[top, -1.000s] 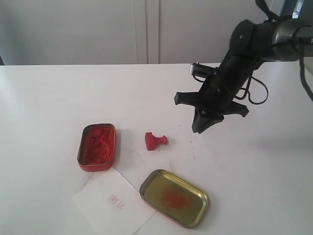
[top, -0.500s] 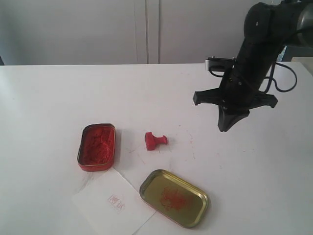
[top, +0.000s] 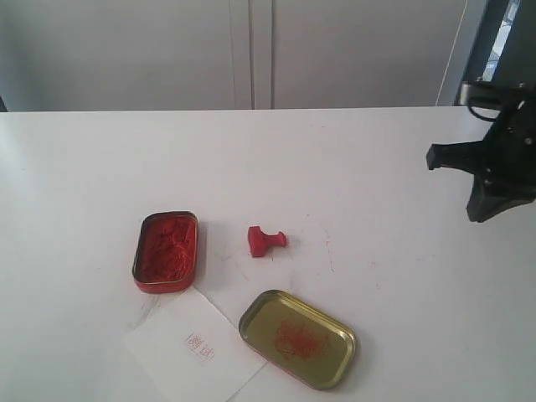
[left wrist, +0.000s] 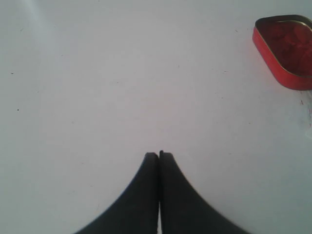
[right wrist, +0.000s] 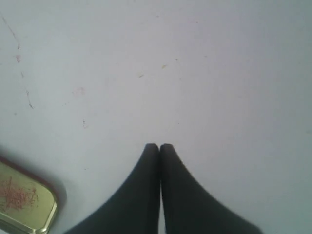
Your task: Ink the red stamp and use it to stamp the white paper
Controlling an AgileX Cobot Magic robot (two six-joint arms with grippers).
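Observation:
The red stamp (top: 265,239) lies on its side on the white table, between the red ink tin (top: 167,251) and the brass lid (top: 298,337). The white paper (top: 193,347) lies near the front edge and bears a small red imprint. My right gripper (top: 479,215) hangs above the table's far right, well away from the stamp; in its wrist view it (right wrist: 159,146) is shut with nothing held. My left gripper (left wrist: 158,154) is shut and empty over bare table, out of the exterior view, with the red ink tin (left wrist: 286,50) off to one side.
The brass lid (right wrist: 23,204), smeared with red, shows at a corner of the right wrist view. Thin red smudges (top: 322,234) mark the tabletop beside the stamp. A grey cabinet wall (top: 251,50) stands behind the table.
My right arm has swung away to the right and back from the table's middle, empty. The stamp, tins and paper have stayed where they were.

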